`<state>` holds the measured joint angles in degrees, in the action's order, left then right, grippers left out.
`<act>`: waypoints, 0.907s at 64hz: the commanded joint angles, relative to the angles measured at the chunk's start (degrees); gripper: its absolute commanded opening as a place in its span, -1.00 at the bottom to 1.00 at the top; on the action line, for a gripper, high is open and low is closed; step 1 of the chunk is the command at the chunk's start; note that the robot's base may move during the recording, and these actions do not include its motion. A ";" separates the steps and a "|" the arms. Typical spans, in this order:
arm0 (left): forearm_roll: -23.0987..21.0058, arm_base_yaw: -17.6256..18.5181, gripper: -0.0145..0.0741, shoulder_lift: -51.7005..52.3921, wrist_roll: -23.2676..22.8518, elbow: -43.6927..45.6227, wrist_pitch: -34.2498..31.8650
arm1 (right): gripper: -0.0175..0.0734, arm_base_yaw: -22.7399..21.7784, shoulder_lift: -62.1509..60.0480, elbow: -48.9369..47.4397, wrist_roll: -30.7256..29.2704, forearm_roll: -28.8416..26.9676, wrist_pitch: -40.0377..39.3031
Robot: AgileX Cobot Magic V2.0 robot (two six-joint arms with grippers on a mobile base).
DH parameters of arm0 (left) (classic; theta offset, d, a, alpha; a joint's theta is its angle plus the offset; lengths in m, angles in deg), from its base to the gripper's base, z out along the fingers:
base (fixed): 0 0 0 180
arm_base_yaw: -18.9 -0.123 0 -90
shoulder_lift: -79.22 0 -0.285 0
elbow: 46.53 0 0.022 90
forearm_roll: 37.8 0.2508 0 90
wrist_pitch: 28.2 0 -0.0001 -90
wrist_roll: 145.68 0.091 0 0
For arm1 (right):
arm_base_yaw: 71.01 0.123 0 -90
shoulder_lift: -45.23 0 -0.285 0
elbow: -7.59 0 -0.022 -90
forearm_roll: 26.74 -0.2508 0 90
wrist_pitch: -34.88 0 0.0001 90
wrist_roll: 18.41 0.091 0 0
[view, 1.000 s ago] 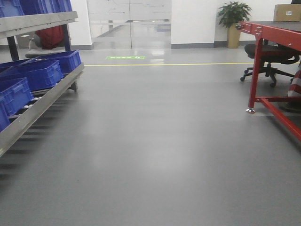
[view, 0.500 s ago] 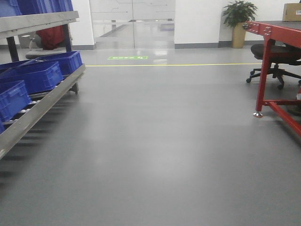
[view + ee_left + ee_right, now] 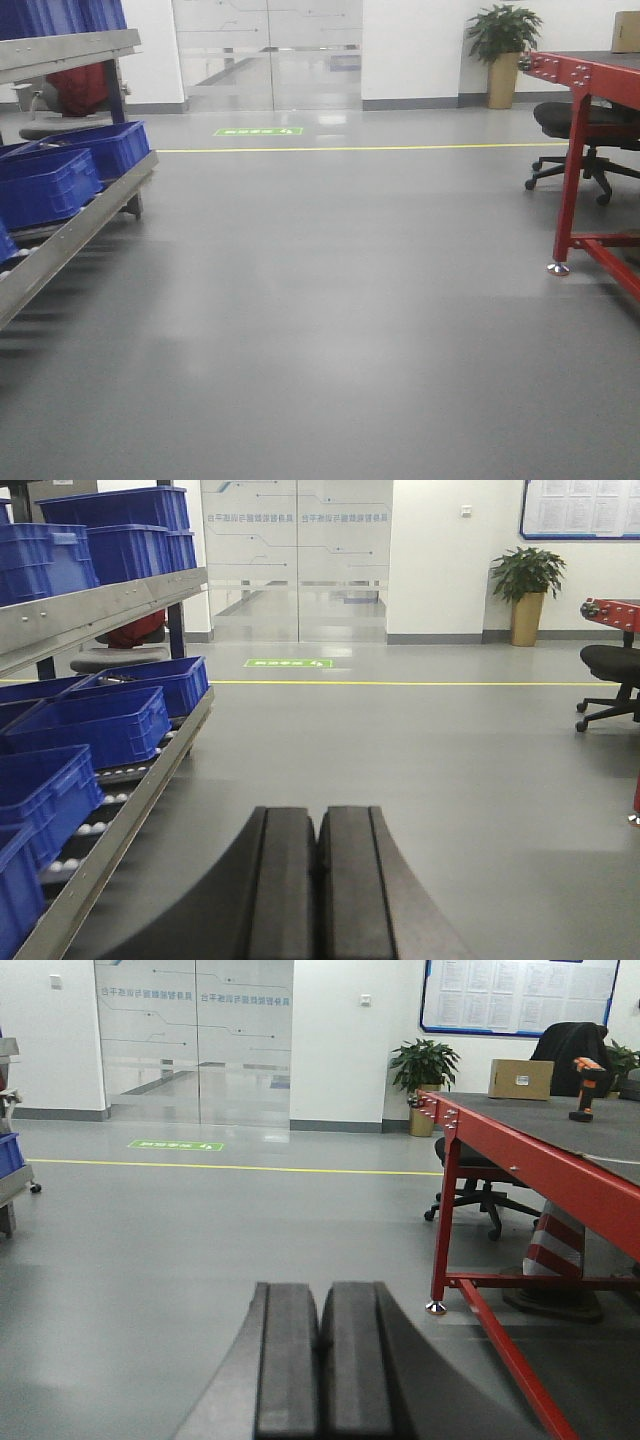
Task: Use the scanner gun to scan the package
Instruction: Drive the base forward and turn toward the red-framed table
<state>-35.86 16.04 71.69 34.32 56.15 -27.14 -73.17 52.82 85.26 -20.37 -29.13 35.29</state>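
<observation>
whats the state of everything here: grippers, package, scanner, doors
left gripper: shut, holding nothing
right gripper: shut, holding nothing
package: at the far end of the table, white label facing the right wrist camera, untouched
scanner: upright on its base on the table, apart from the package
glass doors: shut

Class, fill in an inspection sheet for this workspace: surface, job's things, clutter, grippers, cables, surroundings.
Surface: red table with a grey top, on the right.
Job's things: package and scanner gun stand apart at the table's far end.
Clutter: striped cone under the table.
Grippers: left gripper and right gripper, jaws shut, empty.
Cables: nothing seen.
Surroundings: blue crates on a rack, office chair, potted plant.
</observation>
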 commanded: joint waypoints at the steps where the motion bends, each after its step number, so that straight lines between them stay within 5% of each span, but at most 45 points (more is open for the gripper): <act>1: -0.02 0.27 -0.88 -0.25 -0.42 0.11 -1.05 | -0.97 -0.02 0.19 -0.45 -0.16 0.21 -1.15; 58: -0.02 0.27 -0.88 -0.25 -0.42 0.11 -1.05 | -0.97 -0.02 0.19 -0.45 -0.16 0.21 -1.15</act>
<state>-35.86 16.04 71.69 34.32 56.15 -27.24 -73.17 52.82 85.26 -20.37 -29.13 35.29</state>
